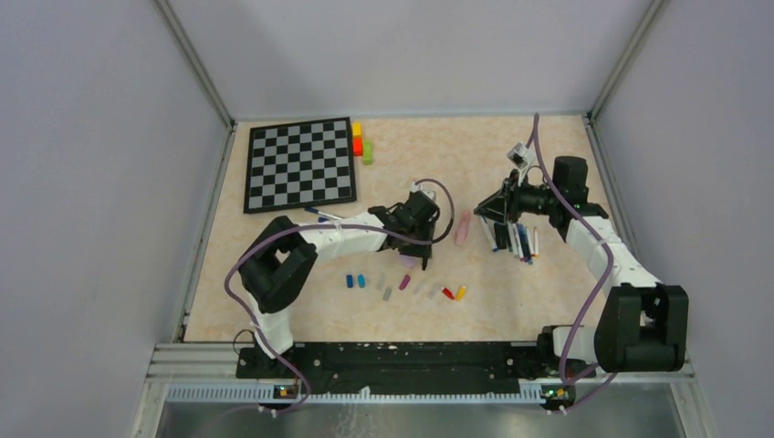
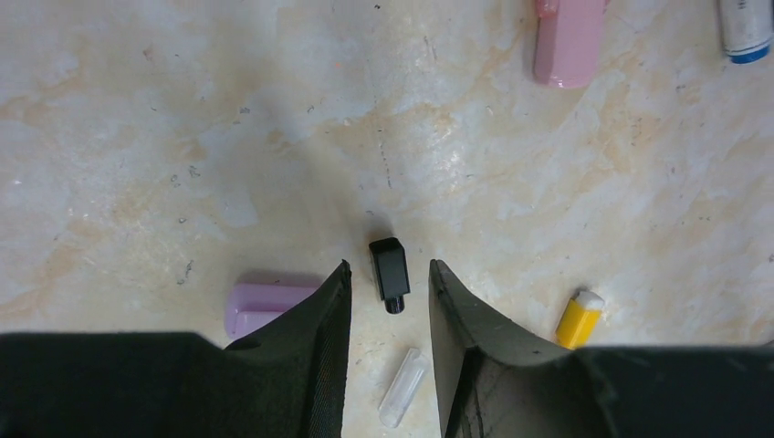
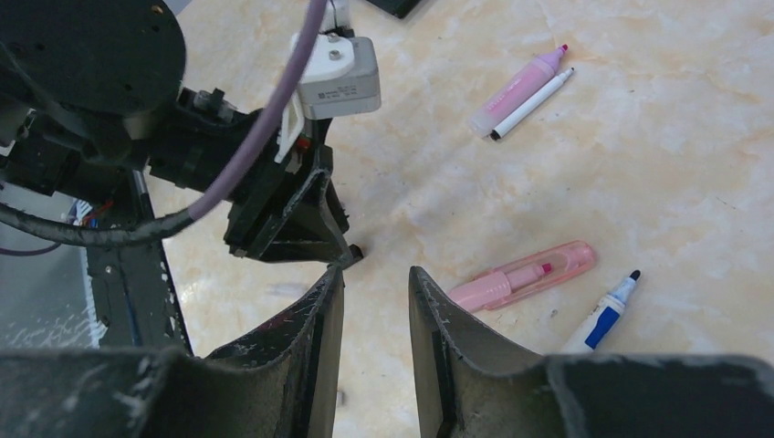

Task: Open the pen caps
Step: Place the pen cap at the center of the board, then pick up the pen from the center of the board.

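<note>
From above, my left hand (image 1: 422, 254) hangs over the row of pen caps (image 1: 403, 283) lying mid-tabletop (image 1: 511, 310). My right hand (image 1: 488, 214) sits over the pens (image 1: 517, 239) at right.

Left wrist: the jaws are part-open and hold nothing. A boxy matte black cap (image 2: 390, 272) lies between them untouched. A crooked close could flick this slick little piece away.

Right wrist: the jaws are part-open and empty. The glossy, rounded pink highlighter (image 3: 525, 276) could roll if I nudge it.
</note>
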